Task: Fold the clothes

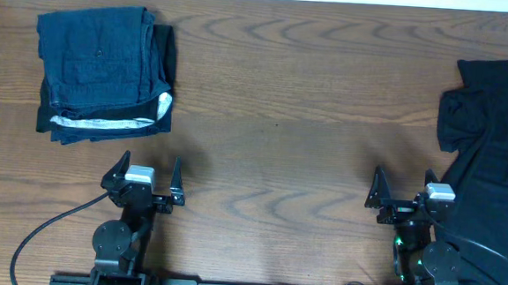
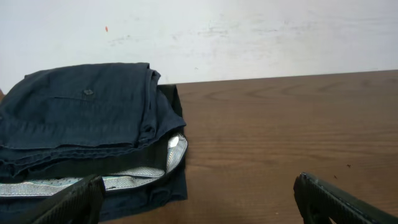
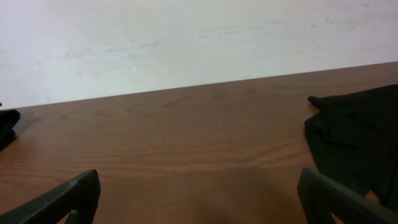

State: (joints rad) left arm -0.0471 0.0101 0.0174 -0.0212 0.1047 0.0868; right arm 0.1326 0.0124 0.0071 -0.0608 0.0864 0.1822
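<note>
A folded stack of clothes (image 1: 104, 70) lies at the table's far left: navy-blue shorts on top of a black garment with a silvery-white edge (image 1: 105, 123). The left wrist view shows the same stack (image 2: 87, 118) close ahead, to the left. A loose, unfolded black garment (image 1: 495, 166) is spread along the right edge and shows at the right of the right wrist view (image 3: 357, 140). My left gripper (image 1: 144, 169) stands open near the front edge, just below the stack, holding nothing. My right gripper (image 1: 405, 191) is open too, just left of the black garment.
The wooden table (image 1: 273, 117) runs between the two piles. A white wall (image 2: 249, 37) stands behind its far edge. Black cables (image 1: 46, 227) trail from both grippers at the front edge.
</note>
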